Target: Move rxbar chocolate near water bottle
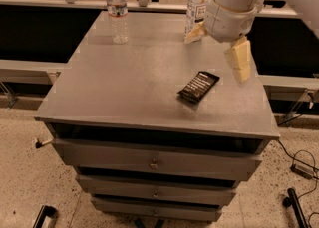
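Above the far right part of a grey drawer cabinet [134, 77], my gripper [216, 57] hangs in the air with its two cream-coloured fingers [240, 60] spread wide, holding nothing and touching nothing. One finger points left and down, in front of the base of a clear bottle with a big white label [197, 4] that stands at the far edge of the top; the other points down toward the right edge of the top. The rxbar chocolate [199, 86], a flat bar in a black wrapper with small white print, lies flat on the top toward the right side, nearer than my fingers and below them, and turned at a slant to the cabinet's edges. It is apart from both fingers. The water bottle [117, 11], clear and ribbed with a white cap and a narrow reddish label band, stands upright at the far left of the top, well apart from the bar and from my gripper. The bottle with the big white label also stands upright, to the right of the water bottle. Under the top, the cabinet's front shows stacked drawers [154, 161] with small knobs. It stands on a speckled floor [30, 182], where a dark cable [299, 167] trails at the right.
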Motion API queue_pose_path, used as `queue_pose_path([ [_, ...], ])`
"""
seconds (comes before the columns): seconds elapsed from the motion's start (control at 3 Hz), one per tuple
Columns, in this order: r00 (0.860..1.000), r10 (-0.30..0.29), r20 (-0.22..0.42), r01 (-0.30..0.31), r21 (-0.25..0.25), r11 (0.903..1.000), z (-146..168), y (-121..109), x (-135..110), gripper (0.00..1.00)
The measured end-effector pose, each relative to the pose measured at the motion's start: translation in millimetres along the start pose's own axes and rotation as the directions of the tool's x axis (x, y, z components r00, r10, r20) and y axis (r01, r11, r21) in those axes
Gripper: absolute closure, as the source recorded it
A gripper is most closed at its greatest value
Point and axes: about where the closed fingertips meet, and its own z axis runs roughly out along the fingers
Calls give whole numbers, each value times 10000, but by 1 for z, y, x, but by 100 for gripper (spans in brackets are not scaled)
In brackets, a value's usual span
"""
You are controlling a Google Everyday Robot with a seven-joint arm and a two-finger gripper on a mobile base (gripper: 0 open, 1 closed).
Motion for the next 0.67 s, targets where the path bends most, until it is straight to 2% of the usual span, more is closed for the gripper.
queue_pose_path([
  [0.33,9928,-1145,358,1151,-167,9932,25,-20,4,0],
  [0.67,9829,-1789,435,1799,-224,9834,48,-25,6,0],
])
